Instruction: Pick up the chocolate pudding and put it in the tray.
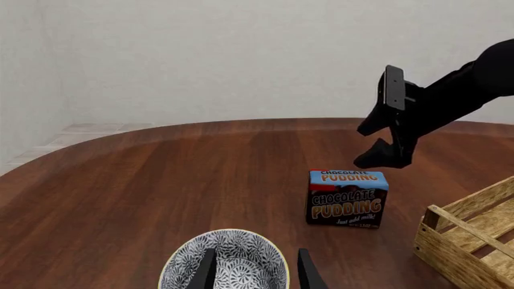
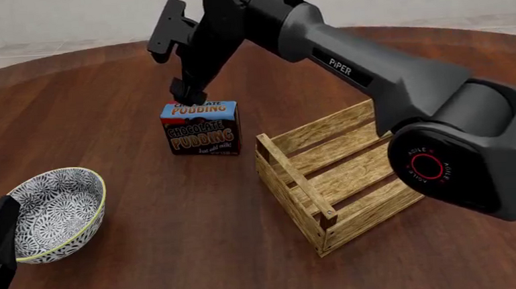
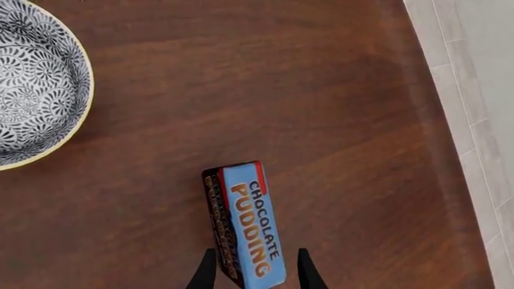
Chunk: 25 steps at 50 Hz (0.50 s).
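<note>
- The small squarish chocolate pudding box point(image 2: 201, 128), dark brown on its front with a light blue top and orange lettering, stands upright on the round dark reddish wooden counter point(image 2: 139, 259).
- The box sits just beside the far left corner of the light wooden slatted tray point(image 2: 336, 173), outside it.
- The right hand point(image 2: 188, 95) hangs directly above the box; in the right wrist view its two dark fingers point(image 3: 206, 272) are spread, one on each side of the box's top edge, and whether they touch it cannot be told.
- The left hand point(image 1: 254, 271) is spread too, gripping nothing, with the black-and-white patterned bowl with a yellow rim point(image 1: 226, 262) just beyond its fingertips.
- In the front view the bowl sits near the left edge, well apart from the box.
</note>
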Each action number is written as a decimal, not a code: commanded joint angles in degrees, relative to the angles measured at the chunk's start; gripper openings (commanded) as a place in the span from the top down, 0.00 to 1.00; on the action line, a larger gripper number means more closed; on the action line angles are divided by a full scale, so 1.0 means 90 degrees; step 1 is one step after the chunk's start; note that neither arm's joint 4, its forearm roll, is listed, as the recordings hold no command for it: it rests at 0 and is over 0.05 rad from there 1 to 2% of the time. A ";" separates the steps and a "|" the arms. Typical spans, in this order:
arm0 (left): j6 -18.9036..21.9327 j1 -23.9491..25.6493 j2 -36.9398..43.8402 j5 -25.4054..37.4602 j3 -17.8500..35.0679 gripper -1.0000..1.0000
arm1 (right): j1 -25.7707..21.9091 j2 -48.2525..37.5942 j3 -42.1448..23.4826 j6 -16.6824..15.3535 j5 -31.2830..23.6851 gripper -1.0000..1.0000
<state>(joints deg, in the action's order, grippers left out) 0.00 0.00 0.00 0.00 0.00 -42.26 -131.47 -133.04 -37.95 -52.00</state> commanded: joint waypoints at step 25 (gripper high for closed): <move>0.0000 0.0000 0.0000 0.0000 0.0000 0.00 | 0.0083 -0.0079 -0.0030 0.0143 0.0092 0.00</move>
<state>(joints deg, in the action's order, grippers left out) 0.00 0.00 0.00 0.00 0.00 -41.46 -132.37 -134.09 -37.13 -51.84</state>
